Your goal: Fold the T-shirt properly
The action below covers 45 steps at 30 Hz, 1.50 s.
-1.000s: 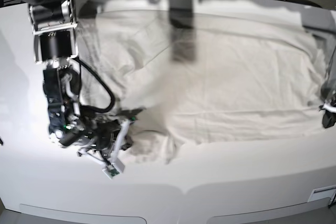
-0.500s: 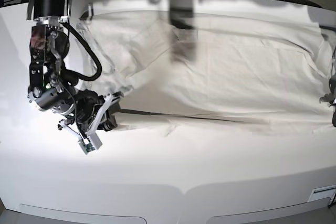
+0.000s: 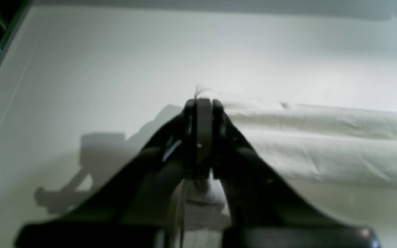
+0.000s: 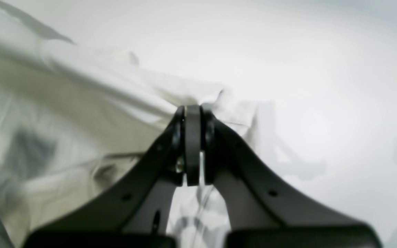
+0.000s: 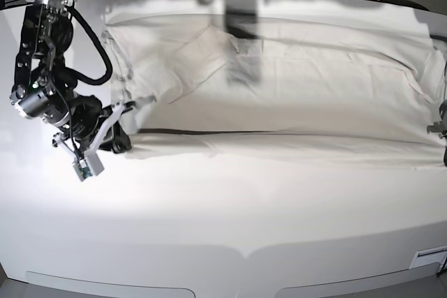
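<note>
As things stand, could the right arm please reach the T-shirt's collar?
Probably not: the right gripper is shut on the T-shirt at its edge, so it would have to let go first.

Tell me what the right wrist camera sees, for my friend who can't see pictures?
The right claw is pinched shut on an edge of the pale T-shirt, which stretches away wrinkled to the left. To the right is bare white table.

One plain pale beige cotton T-shirt (image 5: 293, 95) lies on one white table (image 5: 230, 214) — two black robot arms, one left gripper (image 3: 202, 103) and one right gripper (image 4: 192, 109), each with two fingers.
</note>
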Each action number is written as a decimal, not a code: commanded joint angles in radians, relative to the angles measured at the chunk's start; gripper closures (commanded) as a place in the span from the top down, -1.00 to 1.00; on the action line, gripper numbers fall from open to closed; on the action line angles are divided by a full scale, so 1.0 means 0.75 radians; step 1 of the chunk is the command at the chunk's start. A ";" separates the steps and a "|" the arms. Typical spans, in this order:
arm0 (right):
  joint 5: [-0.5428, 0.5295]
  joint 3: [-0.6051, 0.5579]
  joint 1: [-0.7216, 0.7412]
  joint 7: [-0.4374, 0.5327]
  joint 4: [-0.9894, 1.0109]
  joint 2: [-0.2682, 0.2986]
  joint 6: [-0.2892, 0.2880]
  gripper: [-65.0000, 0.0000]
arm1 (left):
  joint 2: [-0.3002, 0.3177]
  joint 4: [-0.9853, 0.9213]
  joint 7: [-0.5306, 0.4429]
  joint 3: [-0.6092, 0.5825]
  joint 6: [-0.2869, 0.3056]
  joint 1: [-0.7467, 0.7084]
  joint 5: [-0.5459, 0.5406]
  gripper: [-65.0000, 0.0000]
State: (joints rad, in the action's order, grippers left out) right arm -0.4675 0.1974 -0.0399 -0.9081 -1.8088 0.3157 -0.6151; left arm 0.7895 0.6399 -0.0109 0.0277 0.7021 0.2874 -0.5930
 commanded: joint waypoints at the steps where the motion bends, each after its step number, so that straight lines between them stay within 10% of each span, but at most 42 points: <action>1: -0.012 0.018 0.002 0.022 -0.035 0.016 -0.009 -1.00 | 0.053 0.015 -0.036 0.038 -0.005 0.007 -0.023 -1.00; 10: -0.012 0.061 -0.126 0.022 -0.108 0.014 -0.009 -1.00 | 0.053 0.015 -0.039 0.262 -0.005 -0.164 0.009 -1.00; 45: 0.095 0.061 -0.353 0.062 -0.109 -0.004 -0.018 -0.80 | -0.033 0.014 -0.269 0.269 -0.005 -0.414 0.337 -1.00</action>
State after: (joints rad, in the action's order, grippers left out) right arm -0.3931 0.2352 -0.3130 -0.8803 -1.8721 0.3016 -0.6289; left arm 0.7284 0.6399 -0.1833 0.2184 0.7067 -0.0311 -0.3271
